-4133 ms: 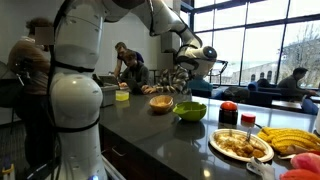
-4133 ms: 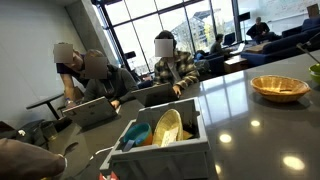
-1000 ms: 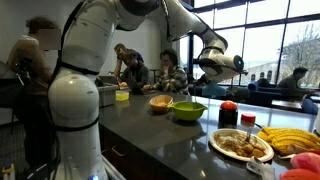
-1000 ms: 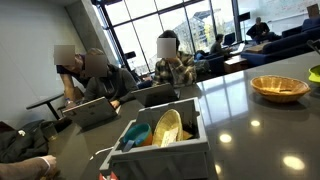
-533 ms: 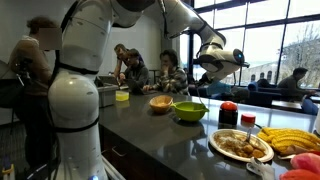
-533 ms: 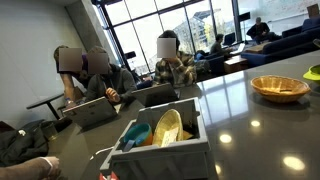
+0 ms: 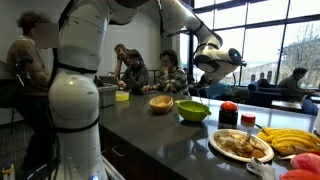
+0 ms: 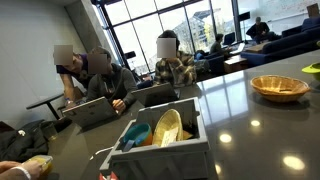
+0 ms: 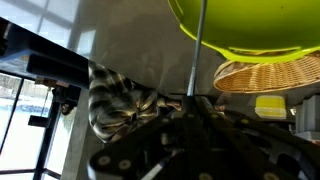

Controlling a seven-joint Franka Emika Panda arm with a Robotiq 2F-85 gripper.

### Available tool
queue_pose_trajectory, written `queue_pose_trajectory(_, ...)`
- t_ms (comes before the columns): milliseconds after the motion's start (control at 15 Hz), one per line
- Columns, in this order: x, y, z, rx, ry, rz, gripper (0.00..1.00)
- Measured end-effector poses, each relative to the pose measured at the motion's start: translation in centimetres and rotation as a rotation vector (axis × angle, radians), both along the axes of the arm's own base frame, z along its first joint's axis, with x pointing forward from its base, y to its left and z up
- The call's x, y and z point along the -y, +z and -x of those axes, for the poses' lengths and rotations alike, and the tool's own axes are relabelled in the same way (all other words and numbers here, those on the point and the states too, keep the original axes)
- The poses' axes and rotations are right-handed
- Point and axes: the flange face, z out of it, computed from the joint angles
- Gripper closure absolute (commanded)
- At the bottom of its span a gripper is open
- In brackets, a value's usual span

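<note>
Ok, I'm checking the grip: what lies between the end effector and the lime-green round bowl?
A thin grey rod, running from the shut end effector up to the lime-green round bowl; the wrist view shows it.

In an exterior view the dark counter is seen lengthwise from close beside the robot's white body, facing the windows; in an exterior view it is seen from low down, just behind a grey bin, facing across the surface; the wrist view is held close over it; the green bowl and wicker bowl are shared by all three.
</note>
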Motion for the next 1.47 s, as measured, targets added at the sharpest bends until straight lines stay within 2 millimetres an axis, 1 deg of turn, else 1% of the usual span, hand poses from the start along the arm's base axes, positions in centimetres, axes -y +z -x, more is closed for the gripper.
queue_pose_trajectory(200, -0.6, 0.3, 0.4, 0.016, 0.002, 0.037, 0.99)
queue_pose_trajectory(400, -2.2, 1.6, 0.2, 0.051, 0.016, 0.089, 0.99)
queue_pose_trajectory(533, -4.2, 3.1, -0.4, 0.083, 0.036, 0.131, 0.99)
queue_pose_trajectory(667, -7.3, 4.5, -1.2, 0.112, 0.068, 0.179, 0.99)
queue_pose_trajectory(867, -12.0, 6.0, -2.2, 0.142, 0.100, 0.237, 0.99)
queue_pose_trajectory(1000, -13.8, 6.5, -2.6, 0.160, 0.092, 0.271, 0.99)
queue_pose_trajectory(1133, -14.2, 6.8, -2.8, 0.175, 0.064, 0.303, 0.99)
queue_pose_trajectory(1200, -14.1, 6.9, -2.8, 0.180, 0.048, 0.316, 0.80)
queue_pose_trajectory(1267, -14.0, 7.1, -2.9, 0.185, 0.034, 0.329, 0.70)
queue_pose_trajectory(1333, -13.9, 7.3, -2.9, 0.191, 0.021, 0.339, 0.66)
queue_pose_trajectory(1467, -14.0, 7.6, -2.9, 0.201, 0.006, 0.355, 0.53)
